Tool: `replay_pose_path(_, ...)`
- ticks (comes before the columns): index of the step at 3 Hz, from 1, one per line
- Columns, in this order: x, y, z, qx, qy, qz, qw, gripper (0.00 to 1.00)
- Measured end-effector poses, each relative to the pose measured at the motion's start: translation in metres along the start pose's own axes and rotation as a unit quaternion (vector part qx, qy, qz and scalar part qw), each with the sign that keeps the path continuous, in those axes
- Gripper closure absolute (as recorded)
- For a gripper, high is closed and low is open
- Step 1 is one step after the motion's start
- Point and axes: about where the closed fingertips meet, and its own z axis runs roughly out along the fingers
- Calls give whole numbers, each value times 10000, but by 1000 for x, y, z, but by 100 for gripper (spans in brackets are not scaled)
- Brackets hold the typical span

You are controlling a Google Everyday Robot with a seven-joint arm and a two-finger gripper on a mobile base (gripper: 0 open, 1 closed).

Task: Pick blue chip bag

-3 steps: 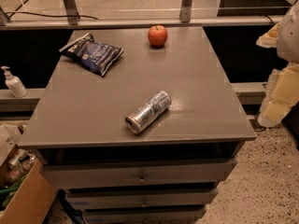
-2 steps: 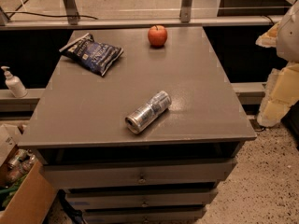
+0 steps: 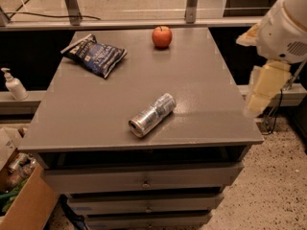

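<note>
Silver can (image 3: 152,115) lies on its side near the front of the grey table (image 3: 96,123). The gripper (image 3: 261,92) hangs off the table's right side, over the floor. It is fully open, and it holds nothing from the table. The blue chip bag (image 3: 94,55) lies flat at the far left corner, well apart from the gripper, so the reach must probably cross the top. The apple (image 3: 162,36) stands at the far edge, right of the bag.

Bag (image 3: 94,55): white lettering on navy, one word seemingly "VINEGAR", the rest too small to read. Can (image 3: 152,114): print illegible. End effector (image 3: 263,87): right of bench (image 3: 206,80), unmarked
</note>
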Motion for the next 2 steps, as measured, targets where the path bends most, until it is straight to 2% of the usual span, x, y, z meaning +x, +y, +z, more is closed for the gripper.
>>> replay_pose_path(1, -18, -22, 31, -133, -531, -400, 9977, 0)
replay_pose_path(2, -50, -42, 58, -236, -1296, -778, 9882, 0)
